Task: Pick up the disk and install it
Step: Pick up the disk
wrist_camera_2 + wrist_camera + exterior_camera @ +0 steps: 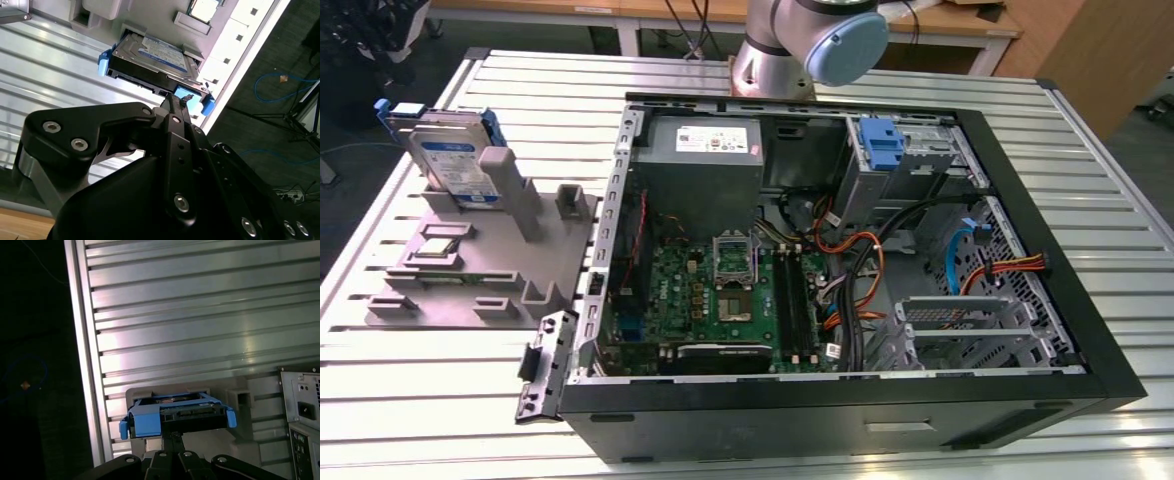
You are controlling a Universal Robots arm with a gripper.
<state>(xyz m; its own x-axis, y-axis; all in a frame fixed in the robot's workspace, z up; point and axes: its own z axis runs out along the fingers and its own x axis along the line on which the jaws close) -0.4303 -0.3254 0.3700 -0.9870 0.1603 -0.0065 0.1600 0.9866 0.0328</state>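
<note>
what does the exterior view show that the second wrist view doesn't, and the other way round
The exterior view adds: the open black computer case with its green motherboard and grey boxy power supply, plus the grey robot arm behind the case.
The second wrist view adds: the black gripper close to the camera, and a blue cable on the dark floor.
Both share: the silver hard disk in its blue plastic carrier, and the ribbed metal table.

Ribbed metal table, wooden cabinet
</note>
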